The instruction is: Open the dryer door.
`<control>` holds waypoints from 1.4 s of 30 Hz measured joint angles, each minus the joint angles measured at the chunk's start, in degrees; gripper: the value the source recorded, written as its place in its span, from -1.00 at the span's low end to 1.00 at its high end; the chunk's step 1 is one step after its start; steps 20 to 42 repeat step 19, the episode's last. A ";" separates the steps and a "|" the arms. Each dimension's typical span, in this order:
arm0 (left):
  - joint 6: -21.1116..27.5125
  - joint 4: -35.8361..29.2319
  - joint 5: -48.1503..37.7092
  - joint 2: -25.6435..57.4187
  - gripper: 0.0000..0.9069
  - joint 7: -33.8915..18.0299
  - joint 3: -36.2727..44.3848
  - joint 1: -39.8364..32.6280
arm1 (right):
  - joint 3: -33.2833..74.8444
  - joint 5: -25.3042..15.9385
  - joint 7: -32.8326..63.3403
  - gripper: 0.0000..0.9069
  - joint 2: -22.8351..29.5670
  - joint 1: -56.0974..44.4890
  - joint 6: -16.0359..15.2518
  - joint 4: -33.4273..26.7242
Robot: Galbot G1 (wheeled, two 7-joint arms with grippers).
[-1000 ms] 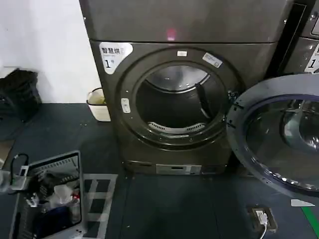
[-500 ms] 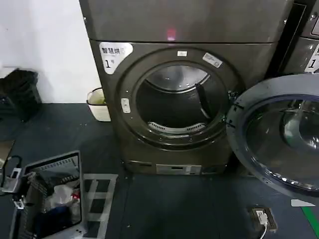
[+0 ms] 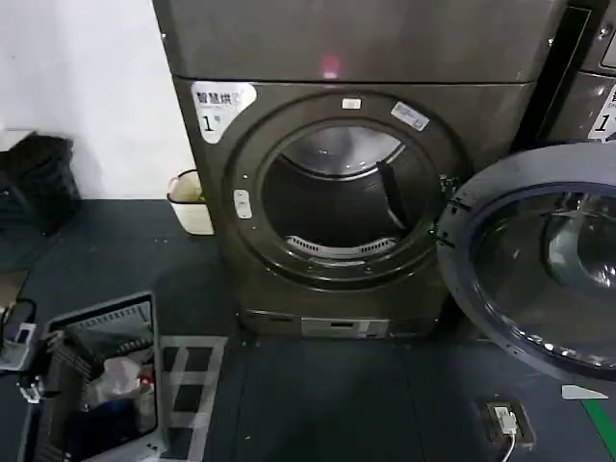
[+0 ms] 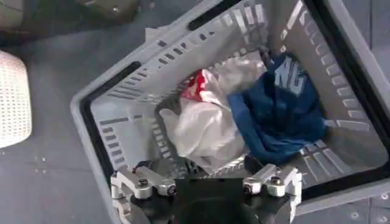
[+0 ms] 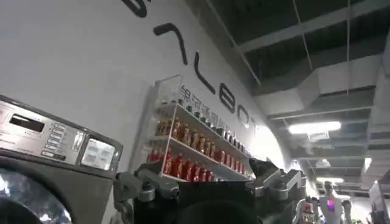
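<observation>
We note the dryer door swung fully open to the right of the dryer, its glass facing us and the drum opening bare. The left gripper hangs over the laundry basket, fingers spread wide, gripping nothing; white and blue clothes lie below it. The right gripper points up toward a wall shelf of bottles, also spread and empty.

The dryer door is cut off by the right edge of the head view, so its far rim is hidden. The laundry basket (lower left) is cut by the bottom edge, and the sticker text is too small to read.
</observation>
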 joint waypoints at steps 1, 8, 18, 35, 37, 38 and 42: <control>-0.23 0.02 0.10 0.10 1.00 0.13 0.00 -0.01 | 0.00 0.00 -0.02 1.00 0.06 -0.03 0.00 0.01; -1.02 -0.45 0.98 1.02 1.00 0.98 -0.28 -0.35 | -0.47 -0.13 -0.10 1.00 0.52 0.03 0.03 0.23; -1.71 -0.42 2.04 0.80 1.00 1.30 -0.50 -0.59 | -0.18 -0.23 -0.09 1.00 0.69 -0.29 0.04 0.71; -1.91 -0.35 2.41 0.74 1.00 1.28 -0.74 -0.54 | -0.17 -0.23 -0.10 1.00 0.74 -0.42 0.04 0.72; -1.91 -0.35 2.41 0.74 1.00 1.28 -0.74 -0.54 | -0.17 -0.23 -0.10 1.00 0.74 -0.42 0.04 0.72; -1.91 -0.35 2.41 0.74 1.00 1.28 -0.74 -0.54 | -0.17 -0.23 -0.10 1.00 0.74 -0.42 0.04 0.72; -1.91 -0.35 2.41 0.74 1.00 1.28 -0.74 -0.54 | -0.17 -0.23 -0.10 1.00 0.74 -0.42 0.04 0.72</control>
